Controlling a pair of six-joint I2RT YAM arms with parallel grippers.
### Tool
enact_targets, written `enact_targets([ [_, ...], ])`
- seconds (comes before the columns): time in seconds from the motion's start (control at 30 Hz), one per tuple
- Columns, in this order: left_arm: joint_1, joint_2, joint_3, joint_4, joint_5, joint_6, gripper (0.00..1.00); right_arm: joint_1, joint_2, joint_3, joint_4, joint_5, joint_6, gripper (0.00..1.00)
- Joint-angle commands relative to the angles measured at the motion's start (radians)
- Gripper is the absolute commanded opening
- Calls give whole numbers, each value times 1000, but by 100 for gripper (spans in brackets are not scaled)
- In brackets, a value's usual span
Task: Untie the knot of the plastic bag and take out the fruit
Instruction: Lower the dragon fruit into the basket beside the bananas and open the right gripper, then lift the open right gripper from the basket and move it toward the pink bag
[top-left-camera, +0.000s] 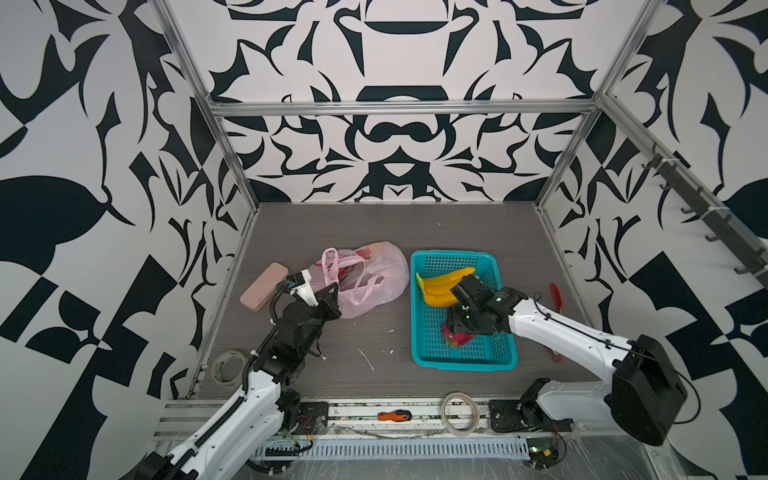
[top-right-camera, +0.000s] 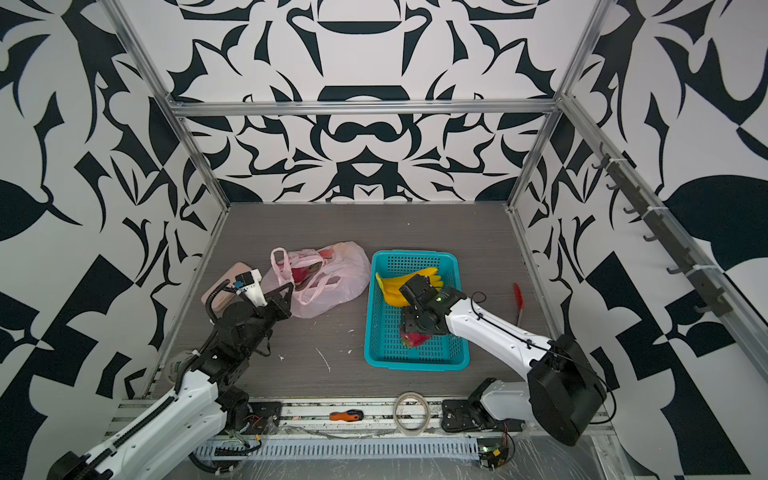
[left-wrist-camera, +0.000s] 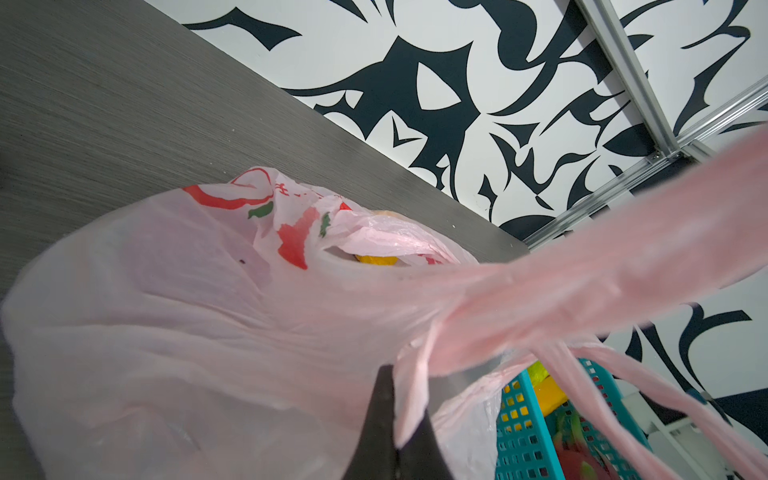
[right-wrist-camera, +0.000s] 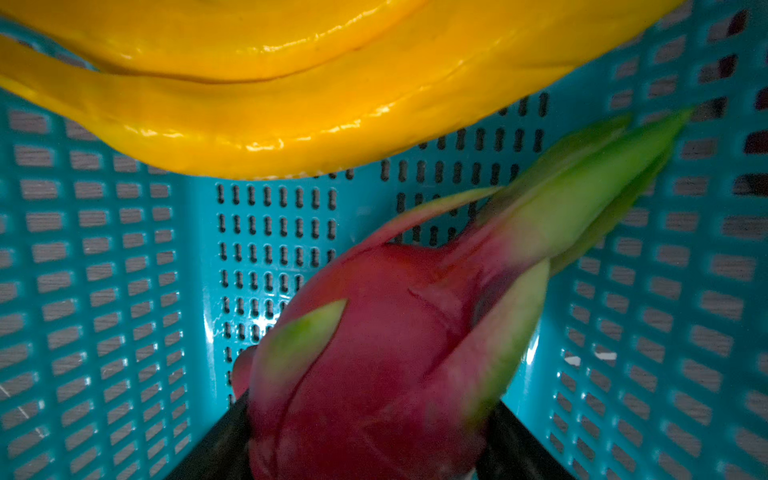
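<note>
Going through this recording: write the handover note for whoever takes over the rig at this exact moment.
Left gripper: shut, pinching the plastic bag at its mouth.
Right gripper: jaws around a dragon fruit, low inside the teal basket; it looks gripped.
Done: the handles hang loose with no knot visible, and the banana bunch lies in the basket.
Left: release the dragon fruit, then empty the bag. An orange-yellow item and a red shape show inside it.
</note>
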Motion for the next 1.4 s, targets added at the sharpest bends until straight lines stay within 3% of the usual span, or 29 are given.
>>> enact_targets([
  [0.0, 2, -8, -15, -18, 6, 3, 0, -3, -13, 28, -25, 9, -15, 79],
  [0.2, 2, -20, -19, -28, -2, 2, 0, -2, -35, 48, -51, 23, -15, 92],
  [0.4, 2, -26, -22, -47, 1, 2, 0, 1, -103, 98, -104, 34, -22, 93],
  [0.6, 2, -50, -35, -78, 3, -11, 0, 56, -160, 222, -167, 83, -21, 81],
  [0.8, 2, -67, -48, -89, 20, -24, 0, 264, -44, 398, -194, 234, -9, 72],
  [0.93, 2, -77, -59, -93, 33, -40, 0, 396, 65, 466, -67, 274, -5, 57],
  [1.1, 2, -92, -79, -90, 46, -64, 0, 480, 194, 493, 136, 248, 20, 43],
  [1.37, 2, -114, -105, -85, 88, -97, 0, 497, 386, 599, 267, 231, 47, 37],
])
